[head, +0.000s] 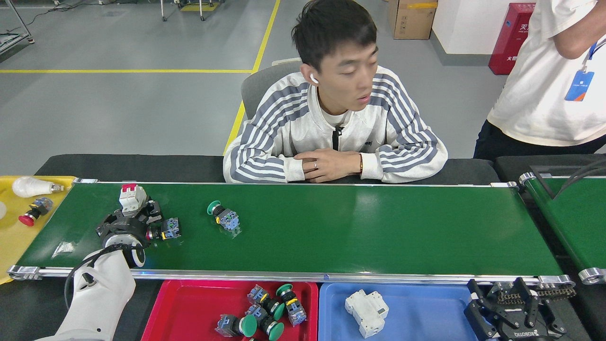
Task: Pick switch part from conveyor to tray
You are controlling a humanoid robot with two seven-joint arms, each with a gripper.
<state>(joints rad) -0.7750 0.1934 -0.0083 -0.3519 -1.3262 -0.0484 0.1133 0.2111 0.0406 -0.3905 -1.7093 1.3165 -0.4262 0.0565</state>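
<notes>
The conveyor runs across the head view. On its left part lie a red-headed switch part, a white breaker with a red lever and a green-headed switch part. My left gripper is down on the belt with its fingers around the breaker, beside the red switch part. It hides that part's head. My right gripper rests open below the belt's near right corner, holding nothing. The red tray holds several switch parts.
A blue tray holds a white breaker. A yellow tray at the left end holds a bulb and a red switch. A seated person's arms rest at the far rail. Another person stands at right, by a smaller belt.
</notes>
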